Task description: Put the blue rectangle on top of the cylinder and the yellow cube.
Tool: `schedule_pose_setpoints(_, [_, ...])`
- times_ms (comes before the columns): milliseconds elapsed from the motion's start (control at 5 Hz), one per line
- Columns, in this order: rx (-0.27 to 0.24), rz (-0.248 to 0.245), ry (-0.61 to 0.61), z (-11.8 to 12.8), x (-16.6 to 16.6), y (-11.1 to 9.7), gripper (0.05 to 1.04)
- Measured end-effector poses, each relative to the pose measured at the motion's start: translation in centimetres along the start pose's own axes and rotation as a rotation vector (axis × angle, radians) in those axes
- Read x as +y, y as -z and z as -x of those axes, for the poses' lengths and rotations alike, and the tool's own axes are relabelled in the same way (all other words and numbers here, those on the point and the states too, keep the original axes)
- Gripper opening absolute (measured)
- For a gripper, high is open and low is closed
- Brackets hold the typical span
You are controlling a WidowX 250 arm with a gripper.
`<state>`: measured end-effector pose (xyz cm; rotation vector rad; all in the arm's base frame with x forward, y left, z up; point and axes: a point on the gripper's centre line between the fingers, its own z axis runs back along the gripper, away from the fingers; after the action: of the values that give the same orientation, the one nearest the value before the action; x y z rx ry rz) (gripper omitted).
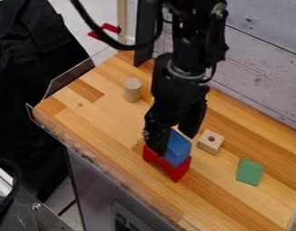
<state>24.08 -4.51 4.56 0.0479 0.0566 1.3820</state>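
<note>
The blue block (178, 150) is seen right by the dip in the red block (168, 166), but whether it is held up by the red one or stood just behind it cannot be told. The pincer (171, 139) is hung right over the blue block, and whether the blue block is pinched by it cannot be told.

The red block is set near the long edge of the wooden counter (99, 113), where a see-through rim (108, 169) is run along the side. Well apart from it, the round wooden cylinder (132, 90) is stood upright near the far end. Between the cylinder and the black arm (180, 85), a strip of wood is seen, and a bit of something yellow (151, 101) is mostly hidden by the arm.

On the wall side of the blue block, a wooden cube with a hole (210, 141) is placed near it. The green block (250, 172) is laid farther toward the near end, with wood seen all around it.

The counter is made of light and dark strips. It is bordered by a wall of gray boards (259, 58).
</note>
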Motion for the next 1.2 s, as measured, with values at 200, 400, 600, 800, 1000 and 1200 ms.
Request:
schedule_pose_setpoints(200, [0.012, -0.007, -0.014, 0.0, -0.1, 0.5, 0.969])
schedule_pose_setpoints(400, [0.046, -0.007, 0.029, 0.0, -0.3, 0.9, 0.692])
schedule_pose_setpoints(600, [0.055, -0.018, 0.057, -0.3, -0.3, 0.9, 0.56])
schedule_pose_setpoints(800, [0.059, -0.004, 0.06, -0.2, -0.6, 0.9, 0.56])
schedule_pose_setpoints(1000, [0.002, 0.044, 0.078, -0.6, -2.7, -1.0, 0.56])
schedule_pose_setpoints(1200, [-0.058, 0.077, 0.07, -1.5, -4.1, -2.7, 0.56])
